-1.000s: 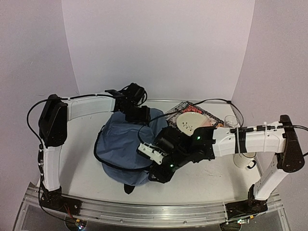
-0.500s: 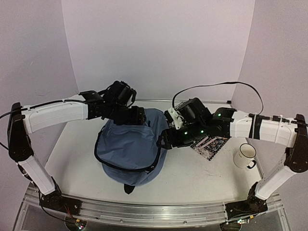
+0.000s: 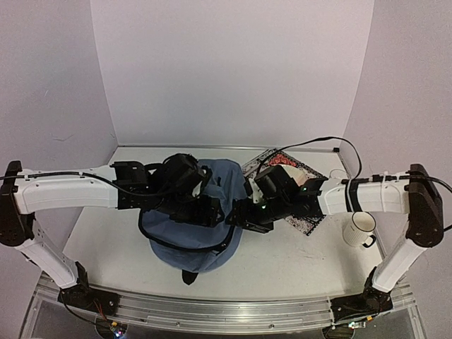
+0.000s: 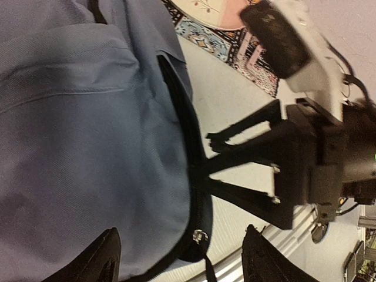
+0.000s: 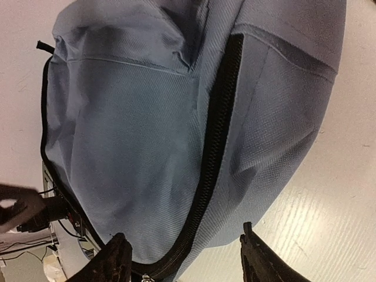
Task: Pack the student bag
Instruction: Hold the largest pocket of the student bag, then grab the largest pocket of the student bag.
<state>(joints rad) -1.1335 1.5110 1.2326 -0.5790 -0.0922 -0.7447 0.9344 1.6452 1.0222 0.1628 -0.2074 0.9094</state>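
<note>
Student bag (image 3: 185, 229) lying at the middle of the counter (image 3: 304, 265).
Left claw (image 4: 185, 259) and right claw (image 5: 183, 257) both spread, beside its black zipper (image 5: 214, 147).

I am running this from a distance, and it reads to me as a robotics lab test cell. A plain pale lilac backdrop panel (image 3: 233, 70) closes off 12 o'clock. Matching side panels stand at 9 o'clock (image 3: 42, 85) and 3 o'clock (image 3: 417, 85), so the flat white tabletop (image 3: 296, 261) sits inside a three-sided booth. At 6 o'clock a ribbed aluminium mounting rail (image 3: 226, 311) runs along the table edge. My white-and-black left arm (image 3: 63, 194) is bolted to it at 7 o'clock and my right arm (image 3: 374, 196) at 5. A loose black cable (image 3: 332, 138) loops through the air. The everyday things look like staged props: a soft grey-blue fabric backpack (image 3: 187, 236) at the centre and a white ceramic mug (image 3: 359, 227) at 4 o'clock.
</note>
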